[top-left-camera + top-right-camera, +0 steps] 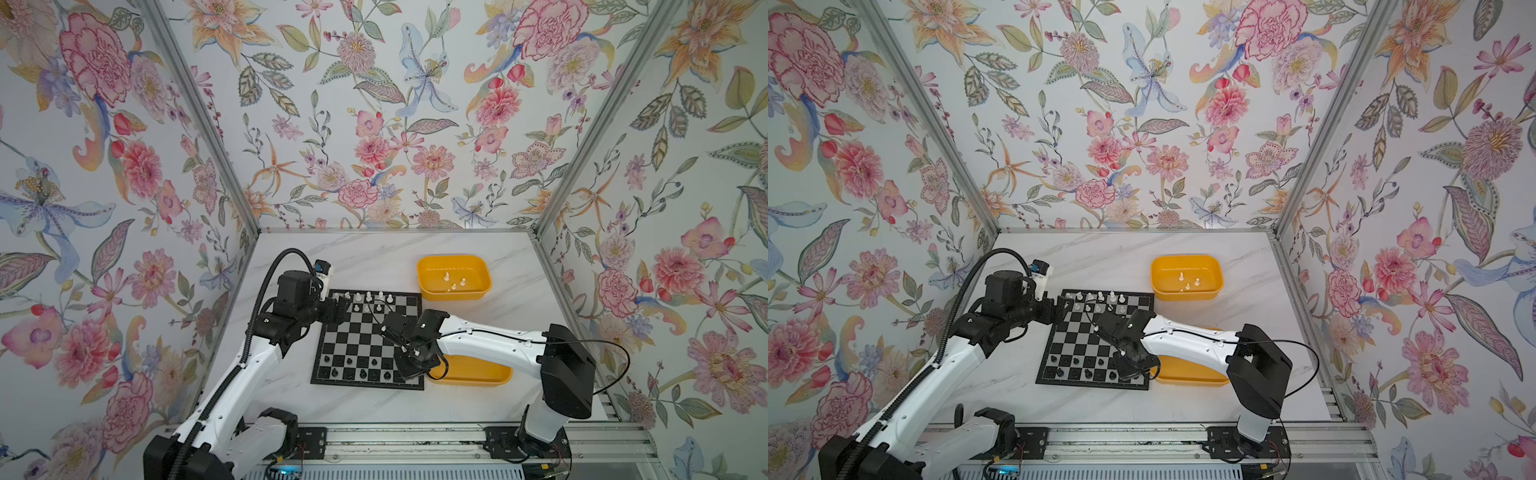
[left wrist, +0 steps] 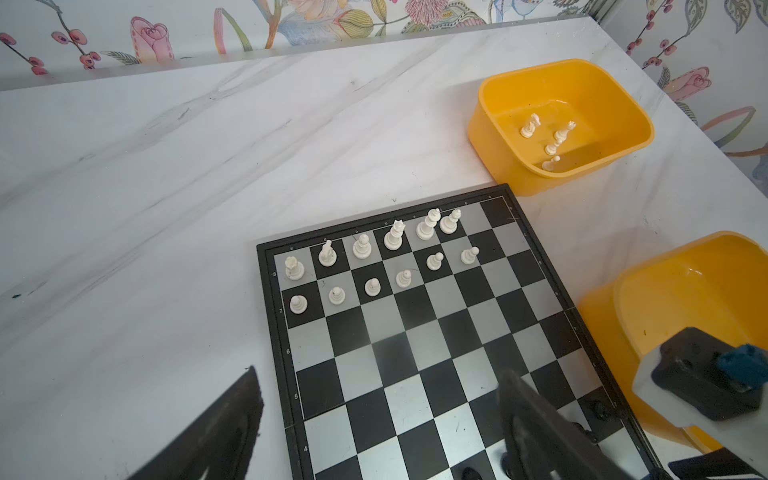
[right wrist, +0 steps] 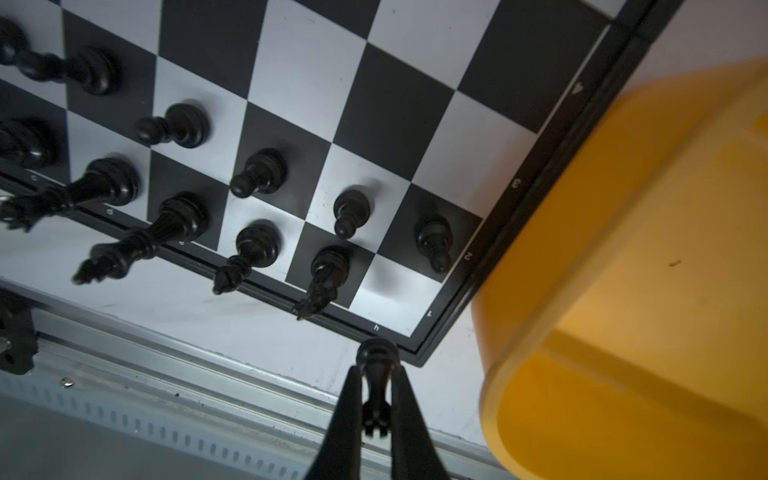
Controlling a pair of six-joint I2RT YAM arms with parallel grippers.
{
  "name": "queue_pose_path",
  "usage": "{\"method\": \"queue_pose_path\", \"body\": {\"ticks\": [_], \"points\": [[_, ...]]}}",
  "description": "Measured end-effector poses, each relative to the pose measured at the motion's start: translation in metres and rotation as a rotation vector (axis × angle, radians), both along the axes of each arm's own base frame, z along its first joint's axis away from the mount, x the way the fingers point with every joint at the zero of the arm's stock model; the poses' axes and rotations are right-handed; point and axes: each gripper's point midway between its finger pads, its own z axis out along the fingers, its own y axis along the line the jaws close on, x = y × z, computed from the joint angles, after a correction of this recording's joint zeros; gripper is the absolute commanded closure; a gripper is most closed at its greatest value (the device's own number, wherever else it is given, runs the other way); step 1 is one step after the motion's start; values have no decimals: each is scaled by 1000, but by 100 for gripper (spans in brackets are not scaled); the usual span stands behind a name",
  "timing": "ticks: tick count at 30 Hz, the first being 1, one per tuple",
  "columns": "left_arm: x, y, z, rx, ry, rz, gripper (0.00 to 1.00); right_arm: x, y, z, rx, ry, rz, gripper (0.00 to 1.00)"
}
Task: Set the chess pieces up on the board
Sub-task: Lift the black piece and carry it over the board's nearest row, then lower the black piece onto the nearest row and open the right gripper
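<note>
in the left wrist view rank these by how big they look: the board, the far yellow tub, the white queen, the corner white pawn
1. the board, even cut off by the frame
2. the far yellow tub
3. the white queen
4. the corner white pawn, smallest though nearer the camera

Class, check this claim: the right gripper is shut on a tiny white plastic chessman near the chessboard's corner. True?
No. The right gripper is shut on a tiny black plastic chessman, not white, near the corner of the black-and-silver chessboard; the right wrist view shows it.
</note>
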Motion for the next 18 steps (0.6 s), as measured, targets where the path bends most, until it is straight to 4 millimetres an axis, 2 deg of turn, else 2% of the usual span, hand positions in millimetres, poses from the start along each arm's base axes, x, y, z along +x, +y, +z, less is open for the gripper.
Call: {"method": "queue_pose_path", "body": {"ticks": [6, 18], "points": [[-2, 1, 1, 1, -2, 1, 10, -1, -1, -16, -30, 18, -3, 90], [-2, 2, 1, 1, -2, 4, 10, 3, -4, -21, -33, 19, -17, 89]]}}
